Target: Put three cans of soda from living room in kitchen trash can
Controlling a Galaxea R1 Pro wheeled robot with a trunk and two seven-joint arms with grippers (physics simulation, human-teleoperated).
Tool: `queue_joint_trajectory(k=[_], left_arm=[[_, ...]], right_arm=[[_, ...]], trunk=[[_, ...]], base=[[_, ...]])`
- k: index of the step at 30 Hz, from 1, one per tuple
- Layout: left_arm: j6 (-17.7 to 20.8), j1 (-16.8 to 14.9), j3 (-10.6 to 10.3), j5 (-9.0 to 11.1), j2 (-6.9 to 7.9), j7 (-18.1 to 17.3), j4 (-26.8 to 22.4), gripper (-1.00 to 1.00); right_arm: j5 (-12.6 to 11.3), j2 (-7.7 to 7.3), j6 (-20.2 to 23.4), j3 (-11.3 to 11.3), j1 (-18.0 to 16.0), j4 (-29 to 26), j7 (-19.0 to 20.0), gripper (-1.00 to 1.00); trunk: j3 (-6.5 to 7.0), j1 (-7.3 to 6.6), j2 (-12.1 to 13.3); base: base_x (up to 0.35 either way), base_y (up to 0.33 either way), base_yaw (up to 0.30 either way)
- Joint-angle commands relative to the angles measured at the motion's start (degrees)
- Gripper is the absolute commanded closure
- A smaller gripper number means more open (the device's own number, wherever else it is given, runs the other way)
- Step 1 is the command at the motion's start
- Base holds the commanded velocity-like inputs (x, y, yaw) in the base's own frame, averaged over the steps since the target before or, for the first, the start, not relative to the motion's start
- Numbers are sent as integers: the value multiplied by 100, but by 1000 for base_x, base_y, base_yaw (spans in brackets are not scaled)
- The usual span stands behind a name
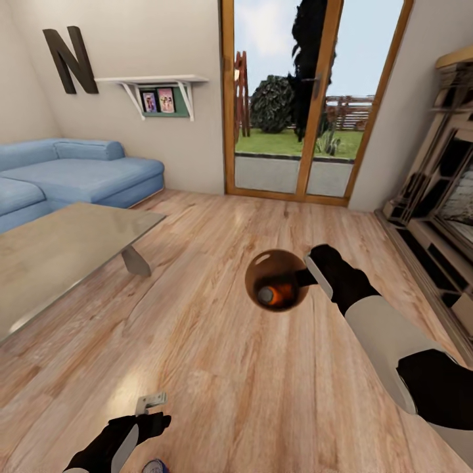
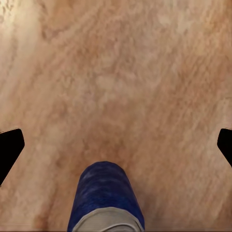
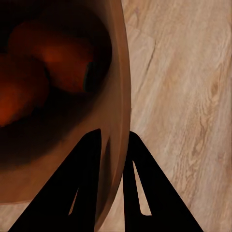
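here, largest to smallest:
room: the living room, with a pale wood plank floor point(image 1: 217, 368), a blue corner sofa point(image 1: 72, 174) at the left, a dark letter n point(image 1: 71, 59) on the wall above it, a white wall shelf point(image 1: 157, 89) with small pictures, and a wood-framed glass door point(image 1: 309, 105) looking onto a garden.
fireplace wall: a stepped surround point(image 1: 433, 217) runs along the right edge of the head view.
bench: a glass-topped coffee bench point(image 1: 59, 253) stands at the left, in front of the sofa.
bin: a small round bin with a shiny brown-copper inside point(image 1: 272, 274) is held up over the floor, mouth turned toward the head camera.
right claw: point(image 3: 113, 145) its two dark fingers are pinched on the bin's rim, one inside the wall and one outside.
orange cans: orange drink cans point(image 3: 63, 60) lie inside the bin; one grey top with orange glow point(image 1: 270, 293) shows in the head view. how many, i cannot tell.
blue can: a blue drink can with a pale band point(image 2: 105, 200) sits near the left arm; its top point(image 1: 155, 467) shows at the bottom edge of the head view.
left claw: point(image 2: 116, 145) fingers spread wide apart, gripping nothing; the blue can lies between them, nearer the wrist, without touching either tip.
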Motion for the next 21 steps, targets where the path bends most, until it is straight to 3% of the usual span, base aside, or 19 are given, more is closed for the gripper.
queue_joint_trajectory(k=[1,21], left_arm=[[-4,0,0,-2,0,0,1,-100],[0,24,-93,-9,-9,0,1,-100]], right_arm=[[30,0,0,-6,-8,-8,11,100],[38,0,0,-8,-48,14,8,100]], trunk=[[-22,1,-3],[-465,53,-30]], base=[[0,0,0],[0,0,0]])
